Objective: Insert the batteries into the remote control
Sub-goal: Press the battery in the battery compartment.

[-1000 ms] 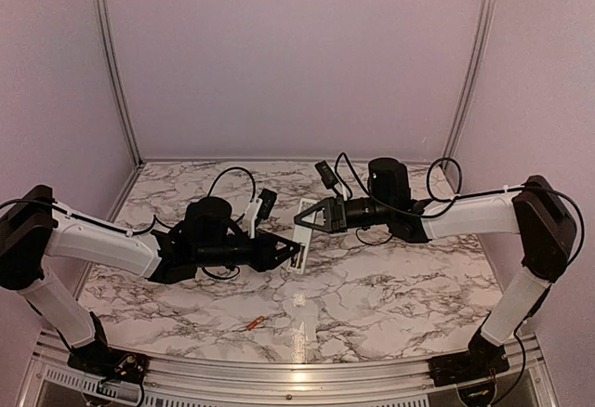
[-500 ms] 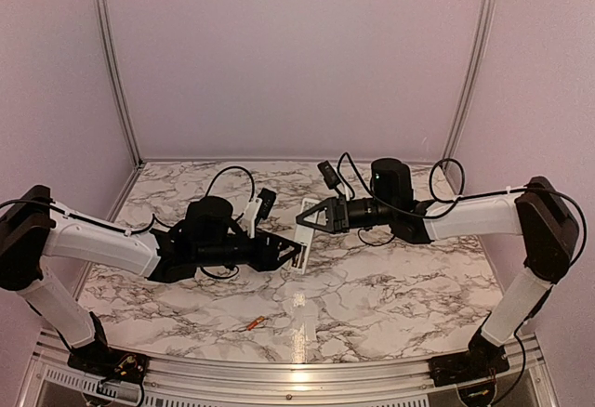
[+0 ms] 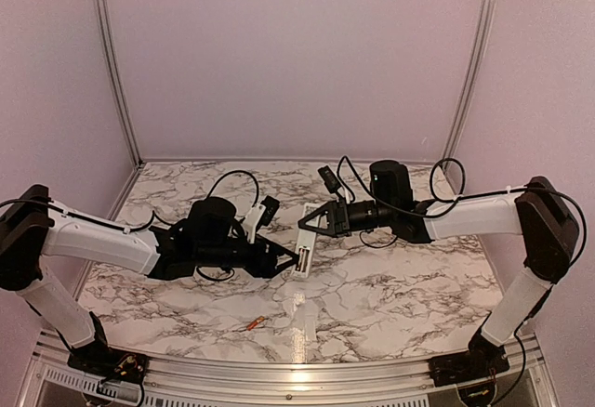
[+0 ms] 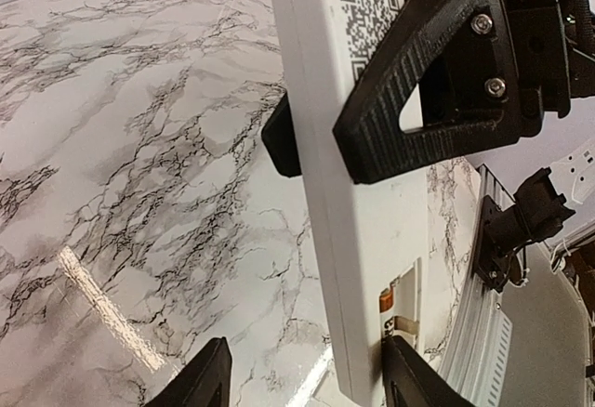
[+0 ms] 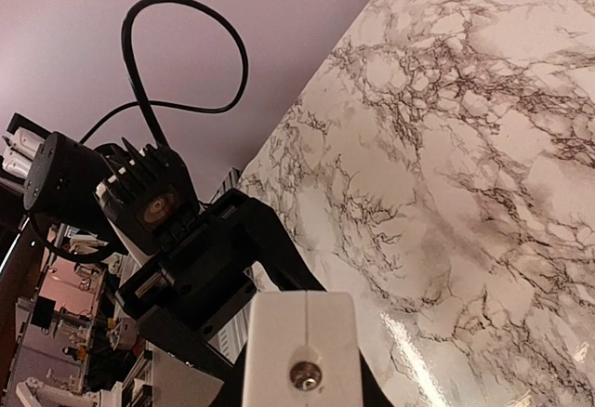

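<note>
We spot loose battery (image 3: 251,324) on surface (image 3: 400,286), near front edge, left of centre. Left end effector (image 3: 290,261) over mid-surface, fingers (image 4: 209,381) spread either side of remote control (image 3: 305,240), at its lower end. Remote control held above surface, QR-code side showing in left wrist view. We see second battery (image 4: 383,297), orange, in open compartment. Right end effector (image 3: 321,221) pinching remote control's upper part.
</note>
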`<state>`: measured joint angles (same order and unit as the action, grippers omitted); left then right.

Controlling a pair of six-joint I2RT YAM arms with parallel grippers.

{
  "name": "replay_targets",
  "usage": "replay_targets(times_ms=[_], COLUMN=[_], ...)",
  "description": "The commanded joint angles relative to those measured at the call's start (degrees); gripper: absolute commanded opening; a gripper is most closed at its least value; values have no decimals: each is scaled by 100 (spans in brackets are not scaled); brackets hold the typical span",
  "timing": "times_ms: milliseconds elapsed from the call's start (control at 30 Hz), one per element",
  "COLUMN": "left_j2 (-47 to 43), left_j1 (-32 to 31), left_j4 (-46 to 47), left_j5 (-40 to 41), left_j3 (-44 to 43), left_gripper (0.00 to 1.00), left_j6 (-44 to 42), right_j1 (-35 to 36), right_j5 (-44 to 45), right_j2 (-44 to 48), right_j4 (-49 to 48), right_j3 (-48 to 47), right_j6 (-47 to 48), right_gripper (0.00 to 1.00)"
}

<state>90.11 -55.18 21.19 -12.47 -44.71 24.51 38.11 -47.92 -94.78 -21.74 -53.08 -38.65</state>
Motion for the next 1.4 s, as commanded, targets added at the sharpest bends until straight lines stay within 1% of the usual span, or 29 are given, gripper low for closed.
replay_targets(times_ms=[0, 100, 233, 333, 433, 667, 833, 967, 1000, 1100, 1167, 1267, 1300, 1367], left_j2=[146, 178, 245, 348, 425, 586, 740, 864, 893, 953, 944, 905, 859, 733], left_j1=[-19, -28, -28, -24, -19, 1, 58, 128, 138, 139, 133, 133, 138, 139], left_j4=[-348, -251, -178, -293, -554, -1150, -1641, -1818, -1827, -1829, -1927, -2107, -2275, -2329], left_j5=[-228, -322, -353, -264, 36, 631, 1019, 1115, 991, 753, 790, 932, 985, 984], left_j3=[-211, -243, -311, -390, -456, -567, -630, -719, -754, -899, -968, -1066, -1074, -1052], left_gripper=[61, 62, 60, 59, 48, 32, 26, 23, 25, 41, 42, 42, 44, 49], left_j6=[-177, -102, -27, 30, 20, -52, 9, 54, 10, -142, -275, -488, -529, -610], right_j1=[-49, -44, -16, -6, -9, -5, -35, -40, -40, -40, -40, -42, -41, -40], right_j5=[-20, -39, -56, -72, -74, -101, -164, -344, -428, -615, -653, -617, -581, -485], right_j2=[-17, -33, -22, -23, 11, 77, 189, 234, 214, 134, 114, 133, 140, 144], right_j4=[0, -36, -80, -77, -51, -72, -141, -469, -670, -1081, -1228, -1200, -1117, -865], right_j3=[-167, -172, -174, -186, -194, -203, -190, -111, -80, 15, 61, 73, 60, 14], right_j6=[52, 45, 42, 36, 46, 35, 30, -150, -250, -563, -683, -665, -604, -412], right_gripper=[0, 0, 0, 0, 0, 0, 0, 0, 0, 0, 0, 0, 0, 0])
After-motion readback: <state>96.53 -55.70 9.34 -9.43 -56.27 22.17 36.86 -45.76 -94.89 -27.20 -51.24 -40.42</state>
